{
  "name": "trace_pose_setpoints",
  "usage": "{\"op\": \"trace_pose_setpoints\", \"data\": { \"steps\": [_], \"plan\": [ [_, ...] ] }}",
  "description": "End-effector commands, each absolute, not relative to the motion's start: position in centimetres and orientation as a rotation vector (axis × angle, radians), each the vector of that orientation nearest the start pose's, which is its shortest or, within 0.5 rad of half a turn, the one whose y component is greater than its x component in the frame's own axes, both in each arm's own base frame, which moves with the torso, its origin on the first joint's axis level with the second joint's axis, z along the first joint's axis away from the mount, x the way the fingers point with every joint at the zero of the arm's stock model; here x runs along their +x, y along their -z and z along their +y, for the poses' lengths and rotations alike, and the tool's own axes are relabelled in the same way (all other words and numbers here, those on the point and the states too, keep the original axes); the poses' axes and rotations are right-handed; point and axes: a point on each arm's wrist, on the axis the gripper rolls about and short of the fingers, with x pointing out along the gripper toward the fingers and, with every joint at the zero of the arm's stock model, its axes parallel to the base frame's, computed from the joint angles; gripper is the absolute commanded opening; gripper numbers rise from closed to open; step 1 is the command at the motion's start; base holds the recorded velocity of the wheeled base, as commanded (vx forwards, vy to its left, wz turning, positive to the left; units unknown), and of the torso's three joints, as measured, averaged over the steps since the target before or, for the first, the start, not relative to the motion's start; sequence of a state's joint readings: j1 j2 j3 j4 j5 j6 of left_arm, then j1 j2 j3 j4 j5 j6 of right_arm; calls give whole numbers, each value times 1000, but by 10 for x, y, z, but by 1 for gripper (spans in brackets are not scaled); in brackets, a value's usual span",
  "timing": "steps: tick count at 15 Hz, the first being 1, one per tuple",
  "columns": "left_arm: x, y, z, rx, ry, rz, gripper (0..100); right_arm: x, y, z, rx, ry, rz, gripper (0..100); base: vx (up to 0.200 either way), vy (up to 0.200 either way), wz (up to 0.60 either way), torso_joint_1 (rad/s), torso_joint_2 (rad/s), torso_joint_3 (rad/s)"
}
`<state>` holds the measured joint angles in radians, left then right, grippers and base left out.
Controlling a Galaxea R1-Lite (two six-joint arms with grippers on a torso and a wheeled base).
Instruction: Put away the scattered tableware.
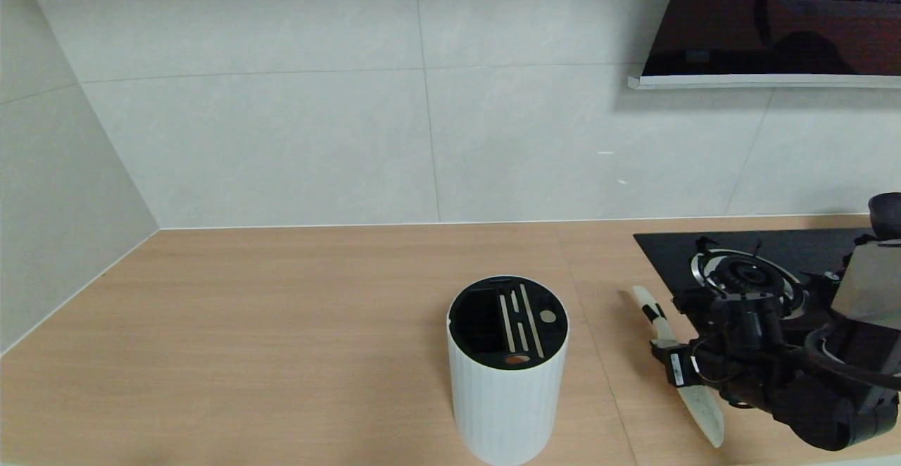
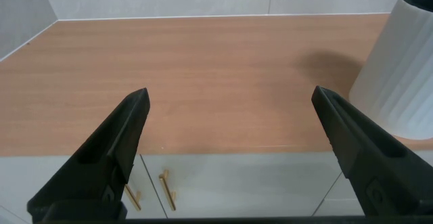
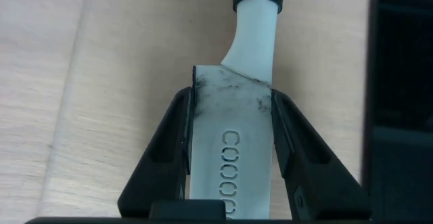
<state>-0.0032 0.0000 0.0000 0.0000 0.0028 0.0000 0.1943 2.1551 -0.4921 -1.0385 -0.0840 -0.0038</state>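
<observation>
Right gripper (image 1: 674, 360) clamped across knife (image 1: 698, 401) blade, low over counter (image 1: 281, 311) between slotted holder (image 1: 507, 374) and hob (image 1: 676, 248). Risk: smooth blade slips, pivots in pinch, misses slot. Left gripper (image 2: 230, 97) spread apart, holding nothing.

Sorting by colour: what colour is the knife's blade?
White knife blade, clearest in right wrist view.

Wide-spread left hand (image 2: 229, 97) at the counter (image 2: 203, 61) edge, white ribbed holder (image 2: 398, 68) nearby

white ribbed holder (image 1: 507, 388) with black top; cream knife (image 1: 704, 411), black-banded handle; pale wood-grain counter (image 1: 281, 311); black hob (image 1: 672, 249)
</observation>
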Motion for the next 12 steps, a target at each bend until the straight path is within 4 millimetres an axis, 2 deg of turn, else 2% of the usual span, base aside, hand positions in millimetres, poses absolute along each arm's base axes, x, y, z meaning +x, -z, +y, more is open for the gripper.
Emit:
{"op": "trace_pose_setpoints", "data": {
  "steps": [1,2,3,4,5,8,12],
  "plan": [
    [-23,-75,0,0,0,0,100,293,-43,62,-83,-121,516,0,0,0,0,0,0,0],
    [-23,-75,0,0,0,0,100,285,-62,66,-78,-140,460,0,0,0,0,0,0,0],
    [-23,-75,0,0,0,0,100,283,-66,68,-77,-147,448,0,0,0,0,0,0,0],
    [-23,-75,0,0,0,0,100,269,-91,77,-51,-184,371,0,0,0,0,0,0,0],
    [-23,-75,0,0,0,0,100,259,-102,82,-41,-202,331,0,0,0,0,0,0,0],
    [-23,-75,0,2,0,0,100,231,-129,93,-39,-266,232,0,0,0,0,0,0,0],
    [-23,-75,0,6,2,0,100,209,-154,101,-36,-332,130,0,0,0,0,0,0,0]
  ]
}}
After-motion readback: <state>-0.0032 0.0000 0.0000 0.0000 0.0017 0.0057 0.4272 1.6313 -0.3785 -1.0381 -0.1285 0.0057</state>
